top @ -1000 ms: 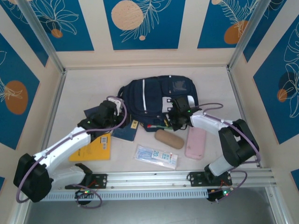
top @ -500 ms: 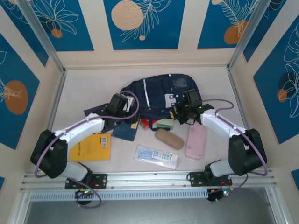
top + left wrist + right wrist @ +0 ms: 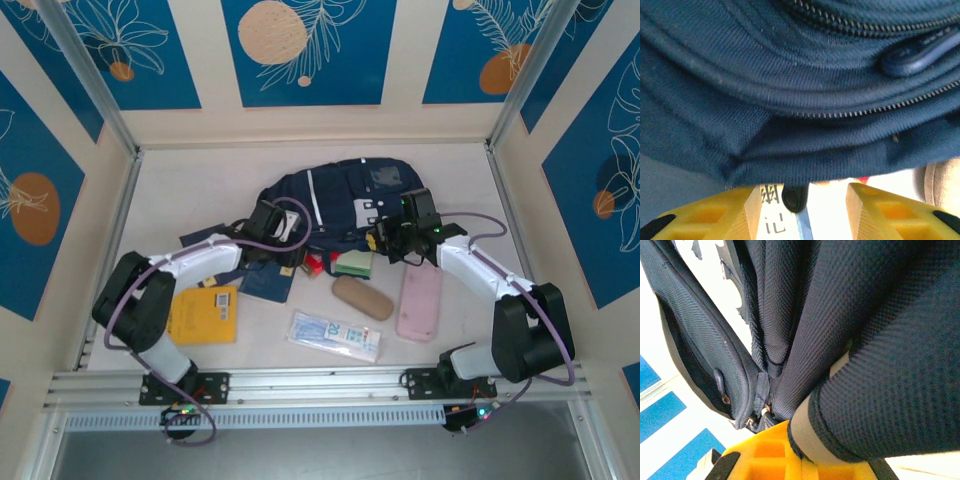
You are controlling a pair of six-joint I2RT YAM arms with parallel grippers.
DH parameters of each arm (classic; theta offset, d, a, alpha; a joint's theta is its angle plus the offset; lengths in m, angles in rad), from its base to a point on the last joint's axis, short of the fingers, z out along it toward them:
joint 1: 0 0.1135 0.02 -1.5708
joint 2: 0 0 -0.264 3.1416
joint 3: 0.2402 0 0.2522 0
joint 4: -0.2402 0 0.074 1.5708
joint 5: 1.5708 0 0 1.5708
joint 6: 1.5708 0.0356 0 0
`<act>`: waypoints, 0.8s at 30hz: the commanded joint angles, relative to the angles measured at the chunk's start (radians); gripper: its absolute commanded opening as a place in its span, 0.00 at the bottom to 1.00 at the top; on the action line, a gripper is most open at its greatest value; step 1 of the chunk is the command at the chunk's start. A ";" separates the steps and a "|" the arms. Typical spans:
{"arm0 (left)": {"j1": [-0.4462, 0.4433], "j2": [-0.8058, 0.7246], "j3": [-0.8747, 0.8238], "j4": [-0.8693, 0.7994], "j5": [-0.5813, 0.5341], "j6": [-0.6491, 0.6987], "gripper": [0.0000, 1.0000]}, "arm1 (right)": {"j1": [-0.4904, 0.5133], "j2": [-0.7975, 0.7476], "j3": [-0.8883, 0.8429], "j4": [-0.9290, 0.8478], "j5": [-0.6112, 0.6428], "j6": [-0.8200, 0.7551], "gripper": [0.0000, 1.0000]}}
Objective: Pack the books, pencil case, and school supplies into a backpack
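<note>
Backpack [image 3: 335, 195]: navy, white stripes, lying at centre frame of the top view toward the back of the table [image 3: 180, 190]; in the left wrist view its zippers and seams run across the upper frame [image 3: 790, 75]. Left gripper [image 3: 290, 243]: at the backpack's lower left edge, its yellow fingers spread [image 3: 797, 200], with the fabric hem lying across their tips; whether they touch it is unclear from this close. Right gripper [image 3: 383, 240]: at the backpack's lower right edge, pressed together and pinching a fold of the navy fabric [image 3: 805, 445]. Red box [image 3: 315, 263] and pale green pad [image 3: 352, 264]: side by side, just below the backpack's lower rim, between the two grippers. Navy books [image 3: 265, 285]: flat, lower left of the backpack, partly under the left arm. Orange-yellow book [image 3: 205, 315]: flat, left of centre, low in the frame. Clear packet [image 3: 335, 335]: blue print, lower centre. Tan oval case [image 3: 362, 297]: just above and right of the packet. Pink case [image 3: 418, 305]: right of the tan one, beneath the right arm.
</note>
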 commanded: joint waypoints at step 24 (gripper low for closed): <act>-0.009 0.040 0.016 0.042 -0.205 0.008 0.00 | -0.041 -0.080 -0.044 0.028 -0.030 -0.053 0.00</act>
